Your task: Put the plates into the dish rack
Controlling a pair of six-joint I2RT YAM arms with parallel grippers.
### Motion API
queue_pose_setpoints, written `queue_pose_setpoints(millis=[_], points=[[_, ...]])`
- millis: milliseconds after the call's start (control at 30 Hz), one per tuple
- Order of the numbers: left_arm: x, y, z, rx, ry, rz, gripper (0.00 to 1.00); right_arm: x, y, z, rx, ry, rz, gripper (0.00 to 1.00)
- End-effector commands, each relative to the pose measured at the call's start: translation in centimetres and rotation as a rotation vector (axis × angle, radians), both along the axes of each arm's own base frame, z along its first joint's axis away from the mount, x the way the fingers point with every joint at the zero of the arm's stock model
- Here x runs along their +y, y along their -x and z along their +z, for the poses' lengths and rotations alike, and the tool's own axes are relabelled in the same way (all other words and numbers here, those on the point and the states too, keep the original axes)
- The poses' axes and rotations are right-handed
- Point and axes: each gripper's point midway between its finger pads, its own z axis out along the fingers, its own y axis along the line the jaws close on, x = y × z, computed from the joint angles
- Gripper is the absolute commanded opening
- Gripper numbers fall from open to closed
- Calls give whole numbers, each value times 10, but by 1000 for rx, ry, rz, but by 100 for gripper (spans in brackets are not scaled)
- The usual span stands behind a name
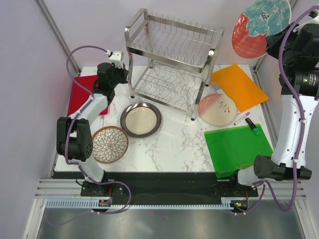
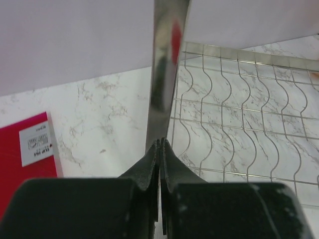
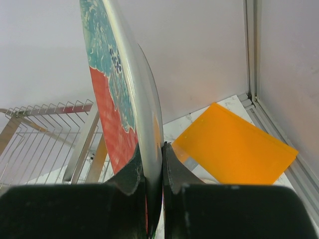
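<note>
My right gripper is shut on the rim of the red plate with a teal flower and holds it on edge, high at the far right, above and right of the chrome dish rack. In the right wrist view the plate stands between my fingers. My left gripper is shut and empty at the rack's front left leg; it shows closed in the left wrist view. The silvery plate, the brown petal plate and the pink-and-cream plate lie flat on the table.
A red board lies at the left, an orange board at the far right and a green board at the near right. A pink pen and a green marker lie by the green board. The rack's wavy lower shelf holds nothing.
</note>
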Motion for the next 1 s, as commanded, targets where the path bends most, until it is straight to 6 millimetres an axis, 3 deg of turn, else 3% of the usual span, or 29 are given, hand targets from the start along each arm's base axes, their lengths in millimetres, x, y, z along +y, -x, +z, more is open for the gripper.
queue_pose_setpoints(millis=[0, 100, 133, 200, 233, 333, 367, 433, 500, 533, 600, 633, 867, 900, 933, 967], points=[[9, 18, 22, 4, 165, 106, 2, 10, 38, 102, -366, 2, 17, 0], [3, 20, 19, 8, 154, 67, 2, 16, 38, 103, -372, -3, 46, 0], [1, 20, 20, -3, 131, 44, 7, 16, 38, 103, -374, -3, 48, 0], [-9, 18, 21, -34, 63, -45, 29, 18, 40, 104, -378, -3, 56, 0], [-12, 17, 20, -41, 46, -75, 49, 18, 41, 103, -376, -2, 54, 0], [-20, 9, 18, -78, -42, -153, 71, 19, 45, 103, -375, 6, 56, 0], [-20, 4, 24, -96, -55, -156, 73, 19, 46, 101, -372, 9, 56, 0], [-20, -7, 15, -101, -96, -165, 77, 18, 48, 100, -369, 17, 52, 0], [-20, -19, 22, -141, -120, -166, 78, 17, 50, 97, -363, 23, 45, 0], [-21, -25, 12, -128, -123, -166, 79, 17, 51, 97, -363, 28, 44, 0], [-21, -36, 17, -166, -127, -158, 79, 17, 53, 99, -369, 38, 40, 0], [-20, -41, 7, -164, -123, -152, 79, 16, 53, 100, -368, 42, 37, 0], [-32, -56, -15, -213, -15, -175, 71, 12, 57, 107, -365, 96, 16, 0], [-34, -58, -16, -219, -3, -180, 67, 11, 57, 107, -361, 102, 14, 0], [-37, -62, -10, -234, 8, -192, 50, 7, 57, 104, -349, 105, -8, 0], [-38, -64, -9, -231, 18, -195, 40, 6, 58, 104, -346, 111, -14, 0]])
